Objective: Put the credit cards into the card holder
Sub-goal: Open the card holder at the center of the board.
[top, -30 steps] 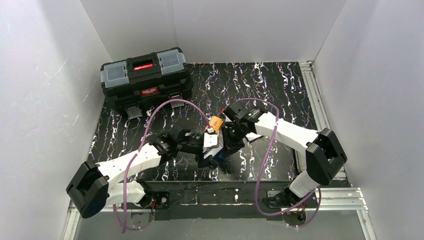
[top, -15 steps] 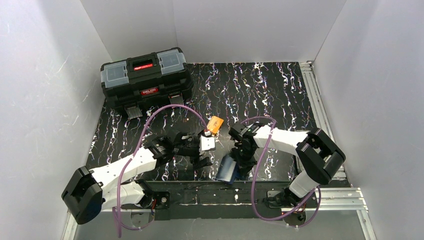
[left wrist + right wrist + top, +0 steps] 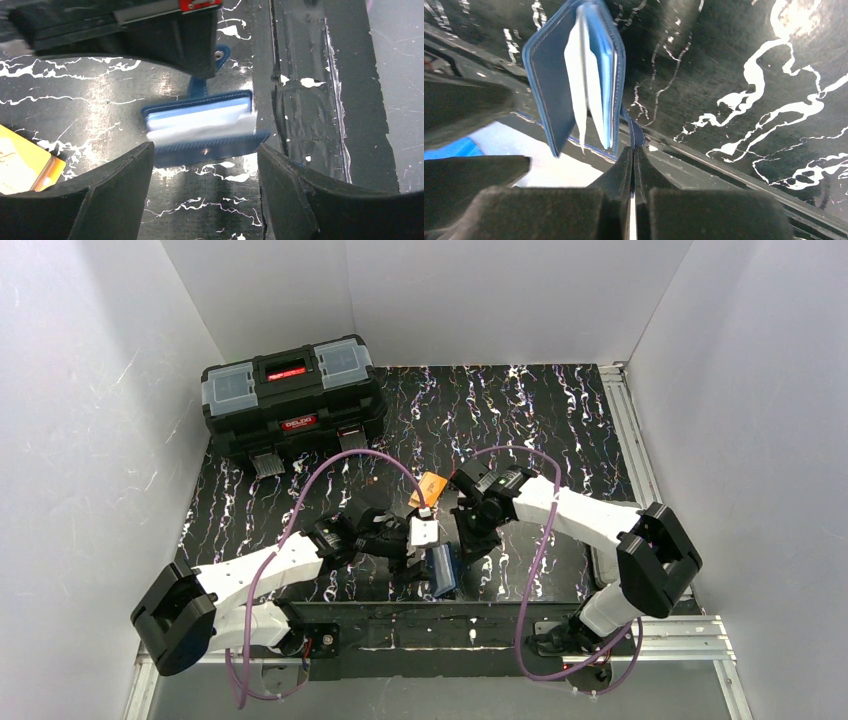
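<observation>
Both arms reach inward, low over the table's (image 3: 540,410) near edge, wrists almost meeting. The right gripper (image 3: 633,155) is pressed together on the snap tab (image 3: 636,132) of the card holder (image 3: 549,75). The holder gapes half open just beside the front rim, with a whitish card (image 3: 574,85) poking out. The left gripper (image 3: 205,155) is spread wide and faces the holder, apart from it. An orange card (image 3: 431,486) lies just beyond. The toolbox (image 3: 290,395) stands well apart, far left against the walls (image 3: 90,440)
</observation>
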Tool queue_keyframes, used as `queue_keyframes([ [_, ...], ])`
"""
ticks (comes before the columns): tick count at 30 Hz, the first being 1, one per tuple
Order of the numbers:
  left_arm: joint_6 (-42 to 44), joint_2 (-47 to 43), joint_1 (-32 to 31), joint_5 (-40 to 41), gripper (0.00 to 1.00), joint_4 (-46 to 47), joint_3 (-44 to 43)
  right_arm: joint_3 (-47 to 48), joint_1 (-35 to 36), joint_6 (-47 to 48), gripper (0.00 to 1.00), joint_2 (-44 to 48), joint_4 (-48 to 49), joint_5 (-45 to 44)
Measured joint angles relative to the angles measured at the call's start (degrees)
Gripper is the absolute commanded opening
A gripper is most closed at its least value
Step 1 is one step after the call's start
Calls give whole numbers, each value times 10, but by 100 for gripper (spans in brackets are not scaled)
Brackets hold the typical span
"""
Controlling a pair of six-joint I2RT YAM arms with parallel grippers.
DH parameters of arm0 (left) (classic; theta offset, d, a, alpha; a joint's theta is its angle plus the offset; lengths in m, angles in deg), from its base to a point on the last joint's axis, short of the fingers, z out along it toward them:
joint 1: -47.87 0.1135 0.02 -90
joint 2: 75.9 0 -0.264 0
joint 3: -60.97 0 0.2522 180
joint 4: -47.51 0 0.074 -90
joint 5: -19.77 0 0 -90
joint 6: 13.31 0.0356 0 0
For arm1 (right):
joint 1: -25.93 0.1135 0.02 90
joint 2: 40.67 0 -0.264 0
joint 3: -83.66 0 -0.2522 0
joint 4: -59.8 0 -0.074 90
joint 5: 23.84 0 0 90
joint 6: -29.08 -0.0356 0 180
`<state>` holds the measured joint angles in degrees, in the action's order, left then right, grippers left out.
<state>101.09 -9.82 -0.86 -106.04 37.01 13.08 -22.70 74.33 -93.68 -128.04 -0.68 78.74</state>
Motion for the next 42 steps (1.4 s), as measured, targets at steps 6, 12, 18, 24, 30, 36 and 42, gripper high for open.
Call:
queue_keyframes([
  [6,2,0,-2,-7,74,2,0,21,0,0,1,9,0,8],
  [12,14,0,-2,-9,74,-1,0,21,2,0,1,9,-1,12],
  [18,28,0,-2,-10,73,4,0,21,5,0,1,8,-1,13],
  [24,28,0,-4,-9,73,28,0,30,8,0,1,7,-7,13],
  [30,42,16,-21,-18,72,42,-2,33,9,0,1,7,-9,13],
  [36,88,34,-30,-5,71,55,12,32,9,0,1,7,-9,13],
  [42,121,39,-30,6,71,48,23,30,9,0,1,7,-8,15],
])
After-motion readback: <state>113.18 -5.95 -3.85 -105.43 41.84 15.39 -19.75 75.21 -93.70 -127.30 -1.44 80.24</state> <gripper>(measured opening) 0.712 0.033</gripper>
